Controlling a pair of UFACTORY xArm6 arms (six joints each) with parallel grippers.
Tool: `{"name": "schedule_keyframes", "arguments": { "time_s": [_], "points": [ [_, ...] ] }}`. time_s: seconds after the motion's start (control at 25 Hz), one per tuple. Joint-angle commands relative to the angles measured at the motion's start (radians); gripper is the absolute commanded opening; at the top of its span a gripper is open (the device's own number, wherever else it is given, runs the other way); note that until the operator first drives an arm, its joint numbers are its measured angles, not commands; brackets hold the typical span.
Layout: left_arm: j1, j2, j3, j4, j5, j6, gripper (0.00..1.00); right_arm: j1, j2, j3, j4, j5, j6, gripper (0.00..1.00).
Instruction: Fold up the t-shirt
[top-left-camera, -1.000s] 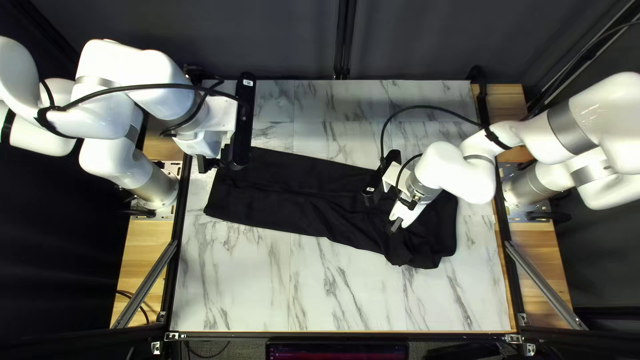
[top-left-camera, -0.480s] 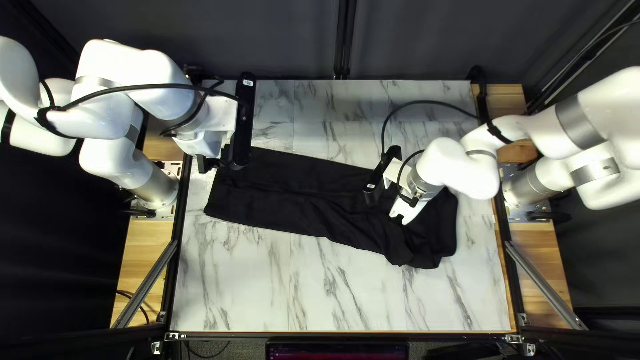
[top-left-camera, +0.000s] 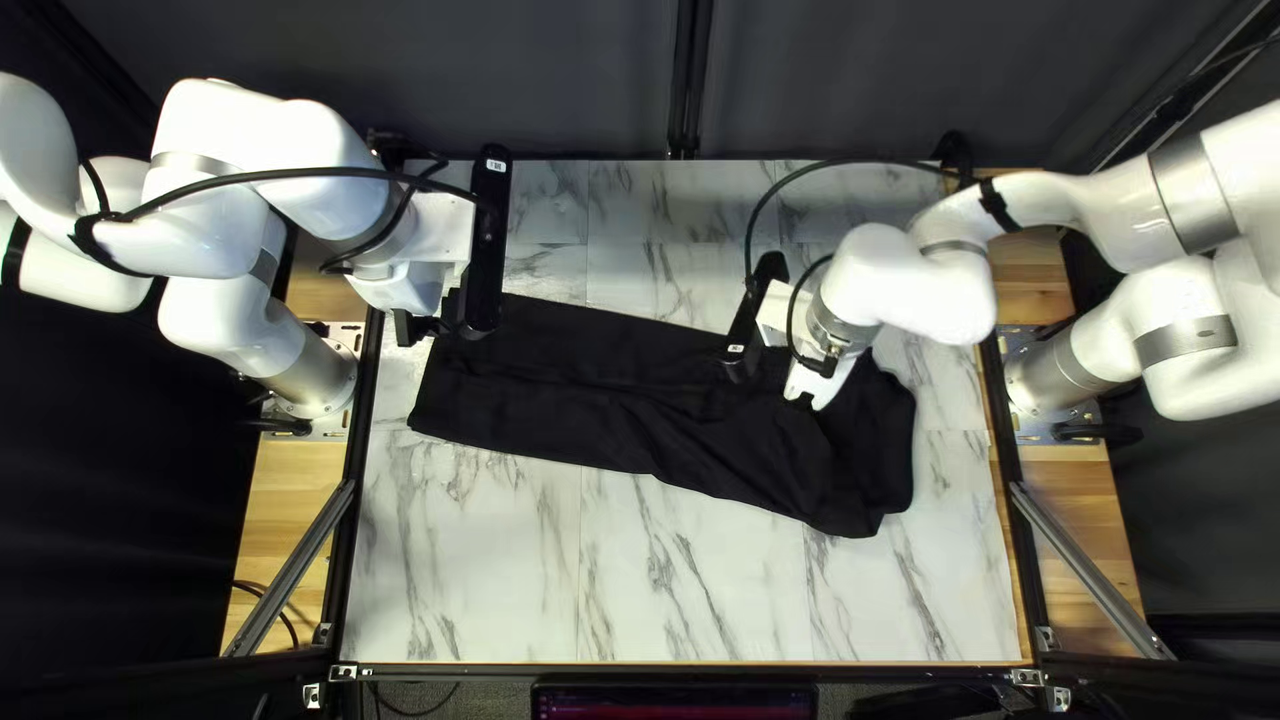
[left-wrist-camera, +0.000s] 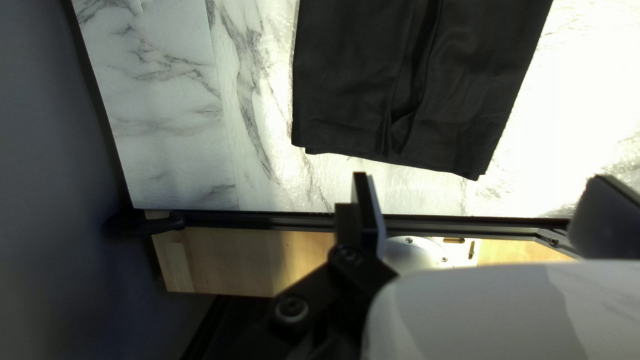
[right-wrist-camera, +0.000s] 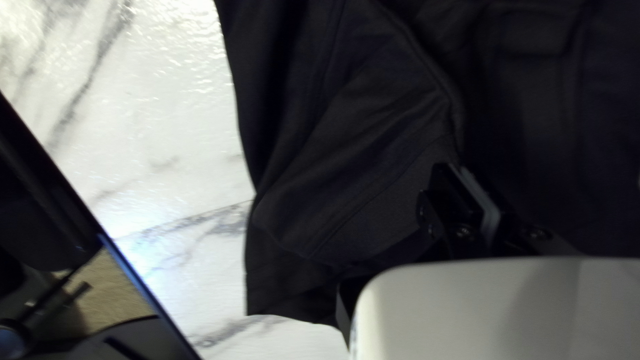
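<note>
A black t-shirt lies folded into a long band across the marble table, from the left edge to the right side. My right gripper is over the band's right part, shut on a fold of the t-shirt; the cloth rises toward it. In the right wrist view, cloth wraps around the right gripper and a sleeve lies beside it. My left gripper hovers at the shirt's far left corner. In its own view the left gripper is open and empty, with the shirt's hem just ahead.
Wooden strips and black frame rails border the table on both sides. My left arm's base shows below the left gripper. Bare marble lies in front of the shirt and behind it.
My right gripper has moved toward the far edge, drawing the shirt's right part with it; the near right fold has shifted. The left arm has stayed still.
</note>
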Motion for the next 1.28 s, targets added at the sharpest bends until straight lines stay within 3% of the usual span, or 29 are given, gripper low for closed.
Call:
{"name": "schedule_keyframes", "arguments": {
  "time_s": [0.04, 0.44, 0.8, 0.84, 0.88, 1.2, 1.28],
  "points": [
    [0.000, 0.000, 0.000, 0.000, 0.000, 0.000, 1.00, -0.005, 0.039, -0.052, -0.077, 0.070, -0.030, 0.00],
    [0.000, 0.000, 0.000, 0.000, 0.000, 0.000, 1.00, -0.005, 0.039, -0.052, -0.077, 0.070, -0.030, 0.00],
    [0.000, 0.000, 0.000, 0.000, 0.000, 0.000, 1.00, -0.039, 0.041, -0.046, -0.043, 0.081, -0.110, 0.00],
    [0.000, 0.000, 0.000, 0.000, 0.000, 0.000, 1.00, -0.039, 0.041, -0.046, -0.043, 0.081, -0.110, 0.95],
    [0.000, 0.000, 0.000, 0.000, 0.000, 0.000, 1.00, -0.039, 0.041, -0.046, -0.043, 0.081, -0.110, 1.00],
    [0.000, 0.000, 0.000, 0.000, 0.000, 0.000, 1.00, -0.039, 0.041, -0.046, -0.043, 0.081, -0.110, 1.00],
    [0.000, 0.000, 0.000, 0.000, 0.000, 0.000, 1.00, -0.028, -0.002, -0.005, -0.024, 0.074, -0.088, 1.00]
  ]
}}
